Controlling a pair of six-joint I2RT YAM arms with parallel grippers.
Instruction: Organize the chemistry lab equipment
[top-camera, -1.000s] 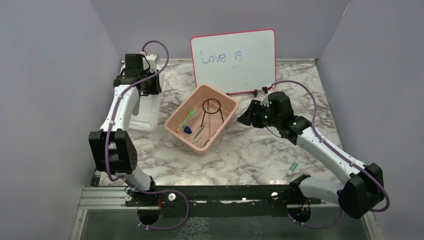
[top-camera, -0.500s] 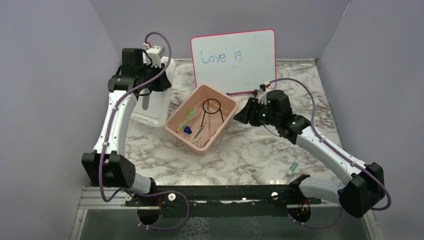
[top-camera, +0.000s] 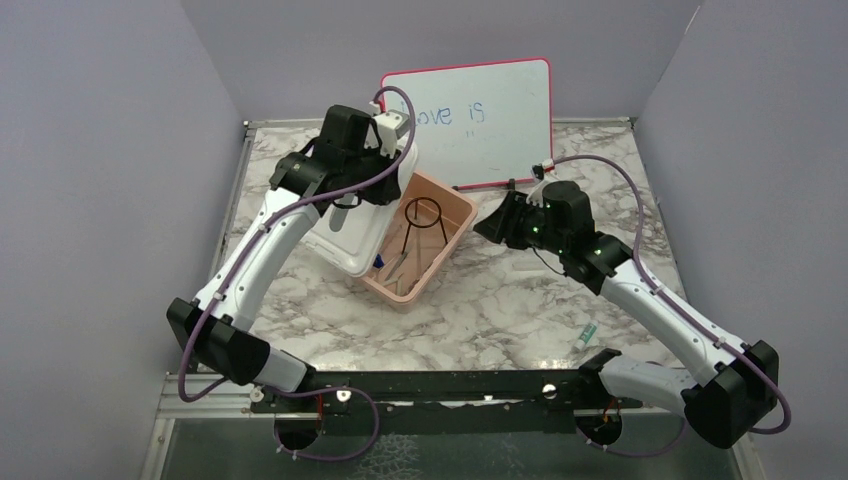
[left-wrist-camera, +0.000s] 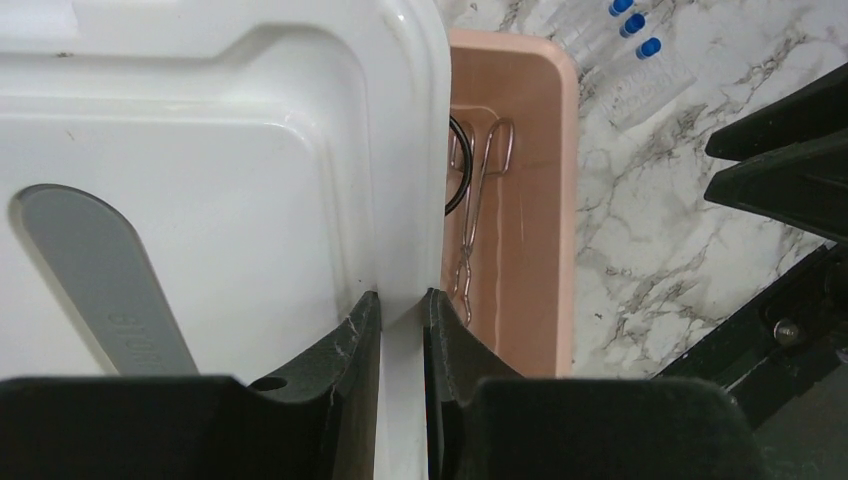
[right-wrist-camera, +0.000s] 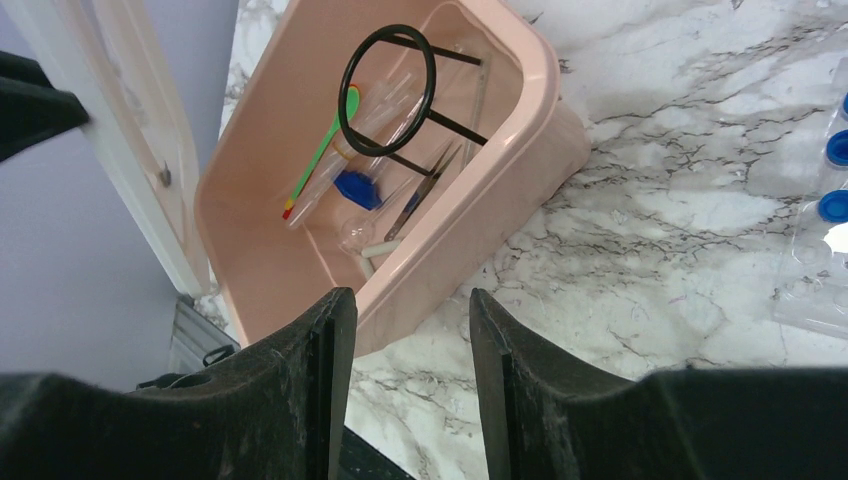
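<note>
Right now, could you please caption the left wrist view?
Left gripper grips white lid in front of pink tub holding metal tongs and black ring stand.

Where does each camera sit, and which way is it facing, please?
Top external: above and behind the bases, looking down on the marble table; both arms show.
Left wrist: on the left arm, facing the white lid its left pincer clamps.
Right wrist: on the right arm, looking past the open right pincer into the pink tub.
Shared: all three show the tub.

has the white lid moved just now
Yes. The white lid, in the left gripper, swung right in the top view, from beside the pink tub to over it.
</note>
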